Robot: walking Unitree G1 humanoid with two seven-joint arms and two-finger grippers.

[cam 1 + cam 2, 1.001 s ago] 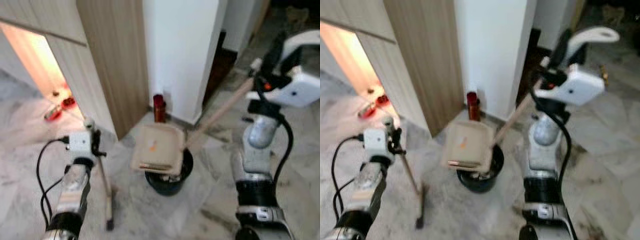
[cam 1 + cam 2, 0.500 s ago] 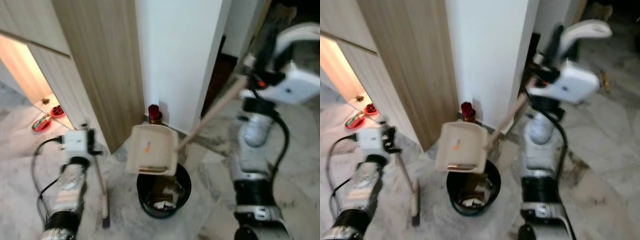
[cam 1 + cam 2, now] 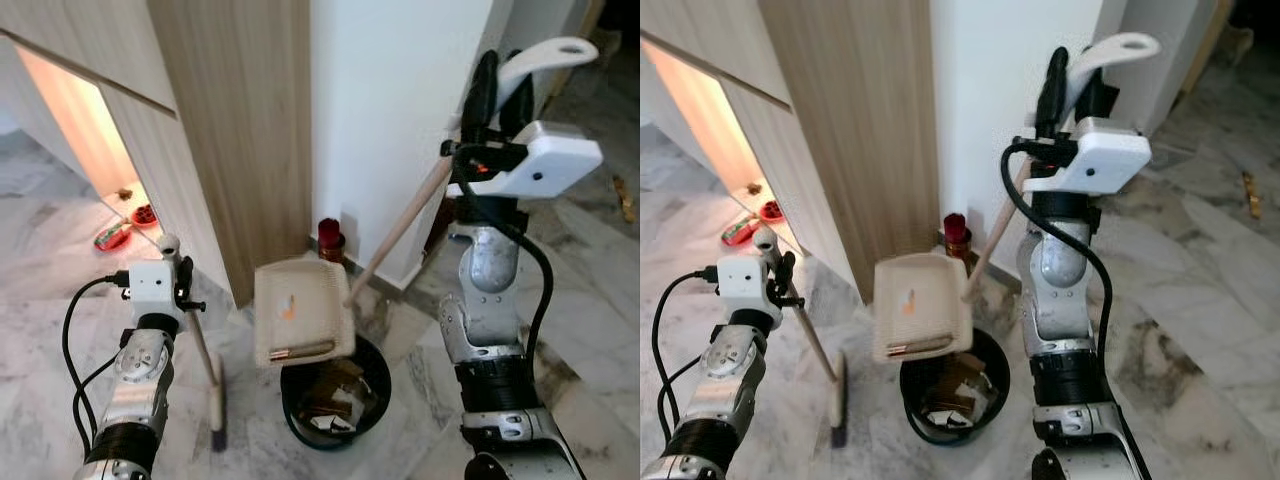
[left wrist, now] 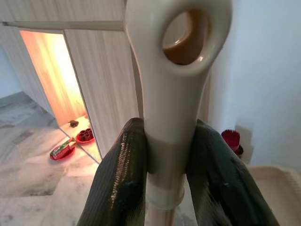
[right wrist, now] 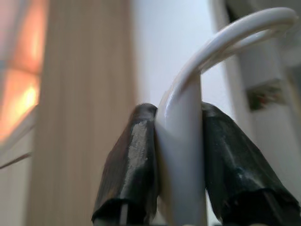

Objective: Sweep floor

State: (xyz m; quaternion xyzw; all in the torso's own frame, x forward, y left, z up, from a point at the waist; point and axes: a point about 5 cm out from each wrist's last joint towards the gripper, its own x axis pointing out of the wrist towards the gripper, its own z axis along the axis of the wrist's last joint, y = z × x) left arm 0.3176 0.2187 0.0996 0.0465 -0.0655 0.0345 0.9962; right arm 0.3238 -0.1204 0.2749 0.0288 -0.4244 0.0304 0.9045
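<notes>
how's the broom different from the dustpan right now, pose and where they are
The broom stands nearly upright with its head on the marble floor; the dustpan is raised and tipped over the black bin.
The left gripper clamps the broom's handle top; the right gripper clamps the dustpan's looped grip, held high.
Both have long pale handles.

Even daylight fills the head views, both sharp. Warm orange light glows from the gap [image 3: 95, 140] beside the wood panel [image 3: 245, 120]. The right wrist view's background is soft and blurred.

Dustpan [image 3: 301, 322] now tipped lower over the black bin [image 3: 335, 400].
</notes>
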